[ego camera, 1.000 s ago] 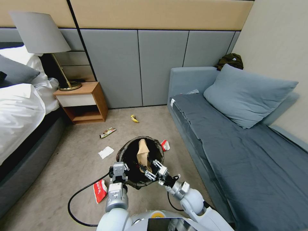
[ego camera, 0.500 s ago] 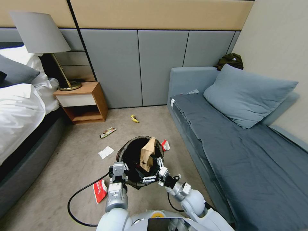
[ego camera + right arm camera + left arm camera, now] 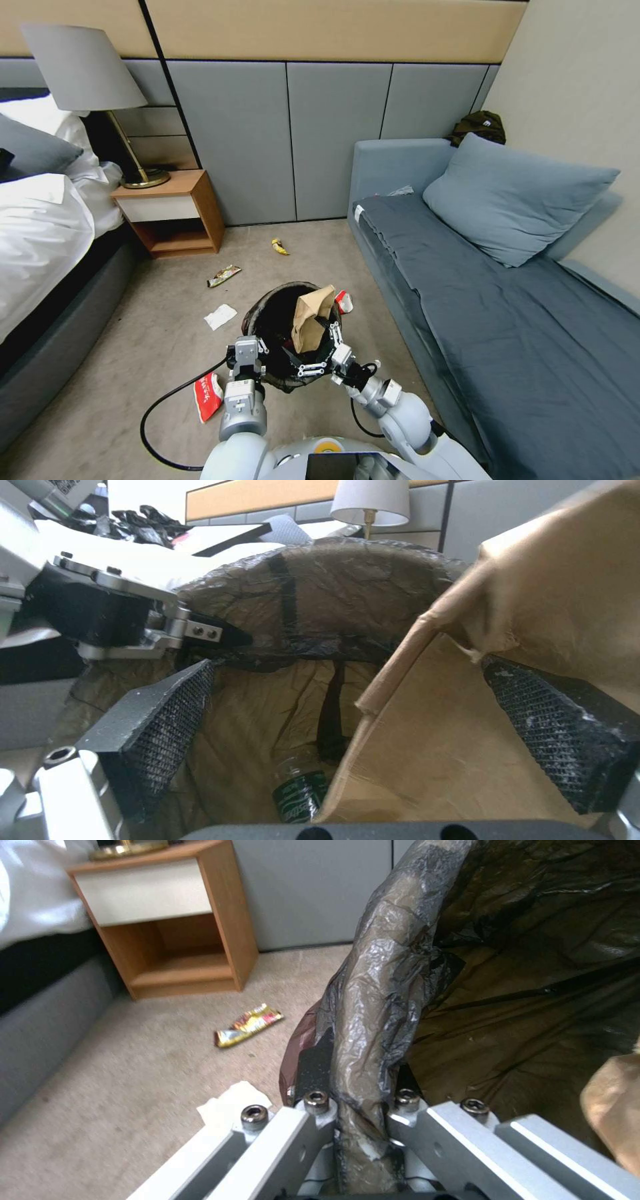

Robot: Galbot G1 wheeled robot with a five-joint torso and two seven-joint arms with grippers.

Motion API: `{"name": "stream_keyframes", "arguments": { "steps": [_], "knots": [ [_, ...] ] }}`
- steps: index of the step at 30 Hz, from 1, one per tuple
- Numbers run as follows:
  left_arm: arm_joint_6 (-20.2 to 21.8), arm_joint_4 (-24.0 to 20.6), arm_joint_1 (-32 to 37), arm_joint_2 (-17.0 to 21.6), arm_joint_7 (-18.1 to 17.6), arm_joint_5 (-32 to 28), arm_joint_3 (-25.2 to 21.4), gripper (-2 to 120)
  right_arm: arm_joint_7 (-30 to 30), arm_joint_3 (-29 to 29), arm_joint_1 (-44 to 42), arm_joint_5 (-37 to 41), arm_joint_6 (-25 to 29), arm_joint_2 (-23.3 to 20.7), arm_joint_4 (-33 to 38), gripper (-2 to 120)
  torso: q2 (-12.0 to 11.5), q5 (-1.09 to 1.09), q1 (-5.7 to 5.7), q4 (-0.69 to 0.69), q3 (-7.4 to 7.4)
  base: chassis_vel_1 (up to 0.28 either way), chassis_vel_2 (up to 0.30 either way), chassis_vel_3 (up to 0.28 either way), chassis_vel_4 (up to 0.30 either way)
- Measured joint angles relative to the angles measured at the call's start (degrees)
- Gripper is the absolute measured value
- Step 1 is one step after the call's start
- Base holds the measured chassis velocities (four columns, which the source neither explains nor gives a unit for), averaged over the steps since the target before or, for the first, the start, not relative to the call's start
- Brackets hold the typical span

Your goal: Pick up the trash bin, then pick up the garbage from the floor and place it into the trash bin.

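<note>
left gripper (image 3: 245, 349) clamps trash bin (image 3: 263, 313) rim | right gripper (image 3: 325, 349) open | carpet (image 3: 133, 347)

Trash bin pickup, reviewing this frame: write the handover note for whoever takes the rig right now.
Left gripper: shut on the trash bin rim, holding it over the carpet.
Right gripper: open over the bin mouth, pads wide apart; the tan paper bag leans against one pad, standing in the bin and poking above the rim.
Done: a green bottle lies at the bin bottom.
Left on the floor: red-and-white wrapper, white tissue, brown wrapper, yellow piece, red-and-white piece beside the bin.
</note>
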Motion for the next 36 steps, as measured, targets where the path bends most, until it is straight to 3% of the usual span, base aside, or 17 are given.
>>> {"name": "stream_keyframes", "arguments": {
  "steps": [10, 19, 36],
  "knots": [
    [2.10, -1.80, -0.37, 0.04, -0.49, -4.77, -0.80, 0, -0.17, 1.38, -1.14, 0.19, 1.35, -1.72, -0.83, 100, 0.00, 0.01, 0.00, 0.00, 0.00, 0.000, 0.000, 0.000, 0.000],
    [2.32, -2.40, -0.63, 0.01, -0.54, -5.57, -1.50, 0, -0.56, 3.18, -1.76, 0.18, 1.90, -4.72, -0.41, 100, 0.00, 0.00, 0.00, 0.00, 0.00, 0.000, 0.000, 0.000, 0.000],
    [2.26, -1.68, -0.97, 0.23, -0.64, -6.28, -2.73, 0, -1.08, 5.46, -4.47, 0.08, 4.24, -5.71, 2.68, 100, 0.00, 0.00, 0.00, 0.01, 0.00, 0.000, 0.000, 0.000, 0.000]
  ]
}}
